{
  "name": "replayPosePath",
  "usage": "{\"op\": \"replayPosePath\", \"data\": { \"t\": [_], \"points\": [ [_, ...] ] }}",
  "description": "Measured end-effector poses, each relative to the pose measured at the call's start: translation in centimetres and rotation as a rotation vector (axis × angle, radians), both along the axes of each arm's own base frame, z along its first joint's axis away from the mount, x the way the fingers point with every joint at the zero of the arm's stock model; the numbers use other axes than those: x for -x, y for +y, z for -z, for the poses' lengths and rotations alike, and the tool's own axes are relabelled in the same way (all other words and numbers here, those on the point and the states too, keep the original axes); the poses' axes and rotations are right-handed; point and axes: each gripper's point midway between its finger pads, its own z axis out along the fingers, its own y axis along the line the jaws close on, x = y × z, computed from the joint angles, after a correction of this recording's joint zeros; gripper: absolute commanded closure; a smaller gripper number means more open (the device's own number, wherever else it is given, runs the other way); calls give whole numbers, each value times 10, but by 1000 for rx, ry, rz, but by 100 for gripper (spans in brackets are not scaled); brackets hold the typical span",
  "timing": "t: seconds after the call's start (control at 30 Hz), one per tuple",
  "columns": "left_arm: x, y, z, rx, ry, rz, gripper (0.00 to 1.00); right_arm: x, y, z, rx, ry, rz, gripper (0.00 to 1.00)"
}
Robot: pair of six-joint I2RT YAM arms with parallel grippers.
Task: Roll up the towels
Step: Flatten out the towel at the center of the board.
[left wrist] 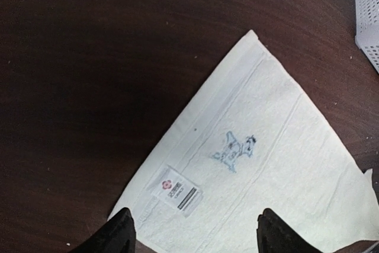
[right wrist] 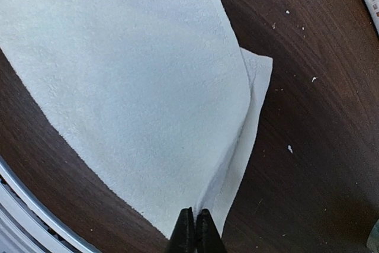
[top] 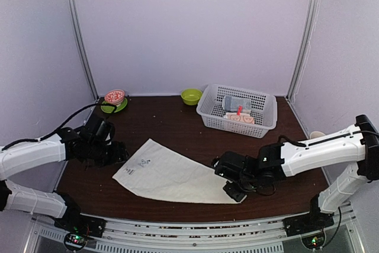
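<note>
The white towel (top: 172,176) lies flat on the tabletop (top: 177,125), not yet rolled; the patterned towel (top: 240,118) waits in the basket (top: 269,109). Your right fingers (right wrist: 188,232) are pressed together at its near right corner, and your left fingers (left wrist: 118,236) hang apart above the labelled corner. Rolling is only starting, so confirm the pinch, then turn that edge over evenly.

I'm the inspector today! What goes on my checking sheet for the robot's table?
Surface: dark wooden table, some white specks.
Job's things: white towel folded in a triangle, flat; cartoon-face towel in the basket.
Clutter: grey-blue rolled towel in basket; green bowl; pink bowl on green plate.
Grippers: left gripper open above towel's label; right gripper shut on its folded edge.
Cables: black cable loops over the left arm.
Surroundings: plain pale walls.
</note>
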Motion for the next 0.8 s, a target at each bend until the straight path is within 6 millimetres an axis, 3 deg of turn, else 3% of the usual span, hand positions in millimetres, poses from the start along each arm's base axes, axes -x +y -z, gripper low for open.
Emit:
{"op": "replayPosePath", "data": {
  "t": [0.1, 0.23, 0.43, 0.6, 0.8],
  "points": [
    [-24, -15, -11, -1, 2, 4, 22, -1, 5, -17, -69, -27, -24, 100],
    [-80, -49, -25, -1, -4, 2, 22, 2, 11, -39, -171, -51, -65, 100],
    [-142, -82, 1, -83, 45, 29, 26, 9, 11, -41, -237, -49, -102, 100],
    [-162, -85, 37, -176, 123, 79, 36, 12, 7, -40, -267, -52, -106, 100],
    [-168, -71, 58, -216, 192, 120, 44, 15, 1, -40, -294, -57, -105, 100]
  ]
}}
